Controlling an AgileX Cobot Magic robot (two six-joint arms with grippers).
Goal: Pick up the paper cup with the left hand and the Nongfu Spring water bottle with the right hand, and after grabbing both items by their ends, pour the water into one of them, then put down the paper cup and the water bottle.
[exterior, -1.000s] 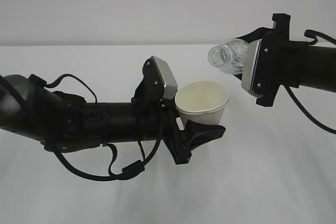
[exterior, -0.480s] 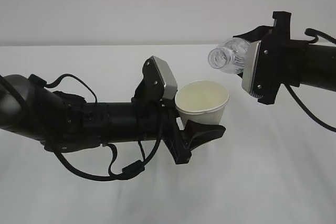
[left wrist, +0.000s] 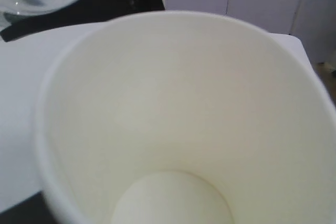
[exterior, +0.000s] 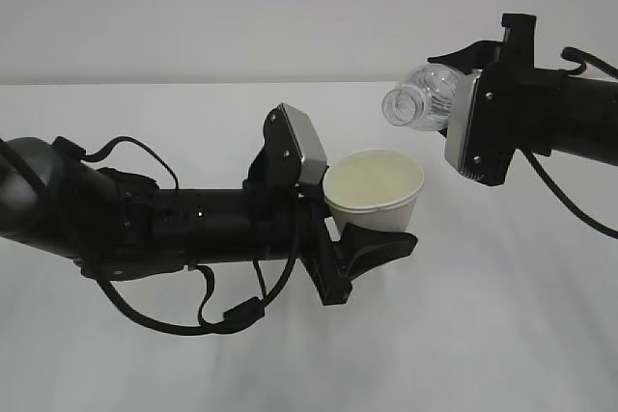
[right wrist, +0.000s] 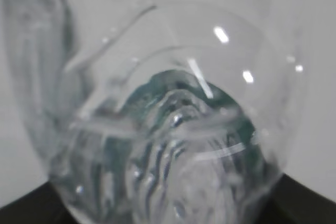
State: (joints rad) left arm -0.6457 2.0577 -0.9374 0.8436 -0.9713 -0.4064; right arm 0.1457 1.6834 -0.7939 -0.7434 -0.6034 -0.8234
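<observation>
The paper cup point(exterior: 375, 188) sits upright at centre frame above the white counter point(exterior: 502, 315), its cream inside showing no liquid that can be made out. The Nongfu Spring water bottle point(exterior: 421, 99), at upper right, lies nearly level, its open mouth pointing left above and just right of the cup's rim. Compared with a second ago the bottle sits slightly higher. The left hand point(exterior: 359, 248) has its fingers closed around the cup's base; the right hand point(exterior: 462, 94) clamps the bottle's far end.

Surface point(exterior: 502, 335) — plain white, matte, evenly lit, soft shadows at near left. Wall point(exterior: 241, 7) — pale grey, bare, along the far edge.
</observation>
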